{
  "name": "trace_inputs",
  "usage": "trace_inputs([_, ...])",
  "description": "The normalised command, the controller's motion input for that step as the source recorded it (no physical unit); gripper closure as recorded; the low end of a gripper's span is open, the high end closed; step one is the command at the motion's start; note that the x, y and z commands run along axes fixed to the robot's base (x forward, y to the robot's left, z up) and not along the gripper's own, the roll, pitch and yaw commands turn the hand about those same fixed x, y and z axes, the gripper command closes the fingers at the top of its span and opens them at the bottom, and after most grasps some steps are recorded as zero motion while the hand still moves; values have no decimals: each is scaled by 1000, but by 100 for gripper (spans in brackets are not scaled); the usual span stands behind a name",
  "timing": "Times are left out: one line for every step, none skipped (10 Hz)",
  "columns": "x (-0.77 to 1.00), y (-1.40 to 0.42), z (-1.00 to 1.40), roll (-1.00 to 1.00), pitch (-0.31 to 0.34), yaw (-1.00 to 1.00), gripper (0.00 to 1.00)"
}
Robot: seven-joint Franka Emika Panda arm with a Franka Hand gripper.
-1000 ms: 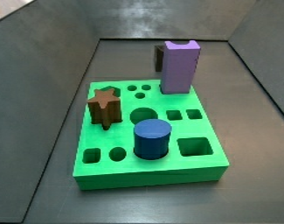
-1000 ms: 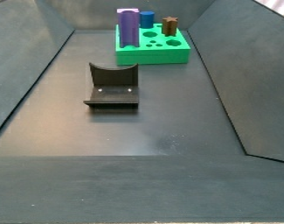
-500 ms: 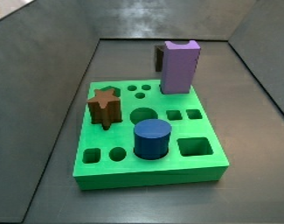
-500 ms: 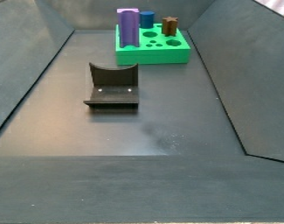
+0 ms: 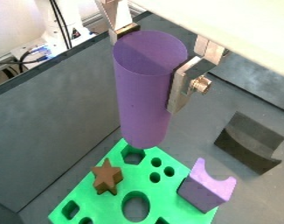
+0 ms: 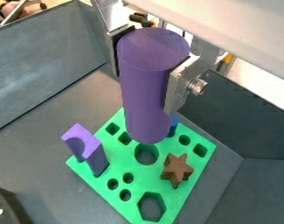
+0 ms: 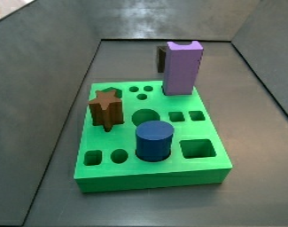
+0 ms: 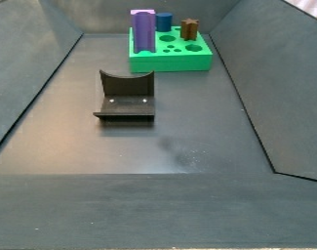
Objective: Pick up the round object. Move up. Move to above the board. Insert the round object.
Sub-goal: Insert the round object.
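My gripper point(image 5: 150, 66) is clamped on the round object point(image 5: 148, 87), one silver finger point(image 5: 185, 83) pressed flat against its side and the other finger point(image 5: 114, 26) showing behind its top rim; in both wrist views the jaws hold it near its upper end, so most of its length hangs free below them. The round object point(image 6: 148, 83) is a tall, slim cylinder in light purple, with a flat round top, plain smooth sides and no markings, and it stands upright in my grip. It hangs above the board point(image 5: 162, 185), its lower end over the round holes near the board's middle; whether it touches the board I cannot tell. The board point(image 6: 132, 184) is a bright green square slab with round, square and six-sided holes cut in its top. On it a brown star piece point(image 5: 106, 176) stands near one edge and a purple block point(image 5: 208, 185) stands at a corner. In a wrist view the fixture point(image 5: 252, 142) sits on the dark floor beyond the board. Neither side view shows my gripper or the round object: there the board point(image 7: 170, 168) carries the purple block point(image 7: 182, 66), the brown star piece point(image 7: 105, 105) and a short blue cylinder point(image 7: 154, 141)
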Motion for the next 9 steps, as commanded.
trace_inputs([0,0,-180,-120,0,0,100])
trace_inputs([-54,0,-117,0,-116,0,100])
trace_inputs([0,-17,-51,0,-6,0,100])
trace_inputs([0,-286,-917,87,-163,0,100])
trace_inputs([231,-417,-940,101,-139,-6,100])
trace_inputs([286,-374,-874,99,-171,0,100])
trace_inputs([206,-231,-849,176,-113,0,100])
trace_inputs([240,-146,-780,210,-104,11,100])
trace_inputs([234,-43,-640,277,-113,54,100])
